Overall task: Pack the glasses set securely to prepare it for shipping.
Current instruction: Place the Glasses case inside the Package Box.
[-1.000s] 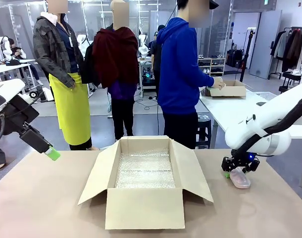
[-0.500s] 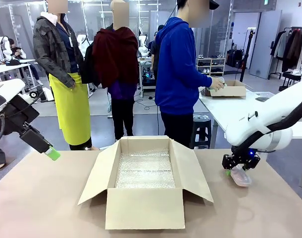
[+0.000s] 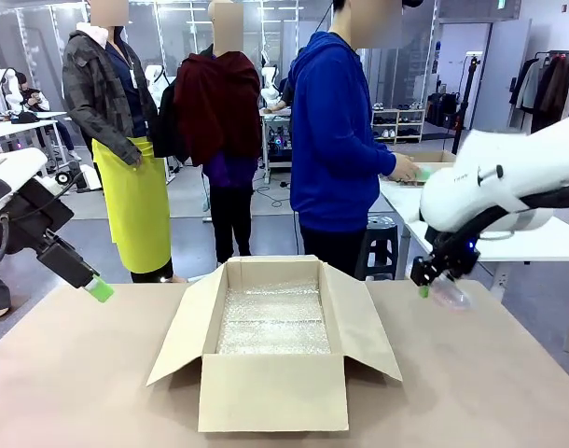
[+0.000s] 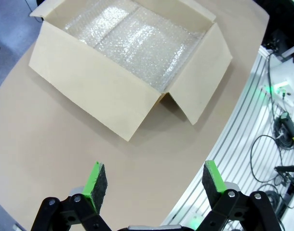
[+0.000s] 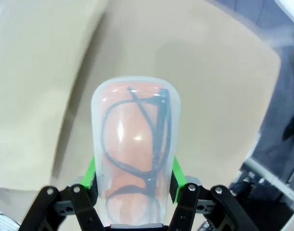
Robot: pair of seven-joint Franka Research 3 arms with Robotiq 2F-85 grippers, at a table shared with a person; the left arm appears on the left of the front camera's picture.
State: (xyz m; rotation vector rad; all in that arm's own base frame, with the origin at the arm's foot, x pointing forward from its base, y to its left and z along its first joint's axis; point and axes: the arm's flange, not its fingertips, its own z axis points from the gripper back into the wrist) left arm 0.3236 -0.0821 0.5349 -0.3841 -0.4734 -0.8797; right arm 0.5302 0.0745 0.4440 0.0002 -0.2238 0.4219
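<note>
Partly, the pink case [image 5: 135, 144] hides inside the clamping right gripper [image 5: 133, 177]; the left gripper [image 4: 154, 182] gapes.

A lab hall: white work tables [image 3: 408, 213], shelving [image 3: 397, 126], a clothes rack [image 3: 550, 89], cables [image 3: 270, 194] across the floor, people [image 3: 333, 140] standing between tables, aluminium rails [image 4: 238, 139] beside the table [image 4: 41, 144]

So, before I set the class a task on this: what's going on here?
The right pincer grips a pink case with glasses showing inside, held above the table to the right of the open box. The box is lined with bubble wrap and holds nothing else yet. The left pincer hangs open at the table's left side. A person in blue stands beyond the table.
</note>
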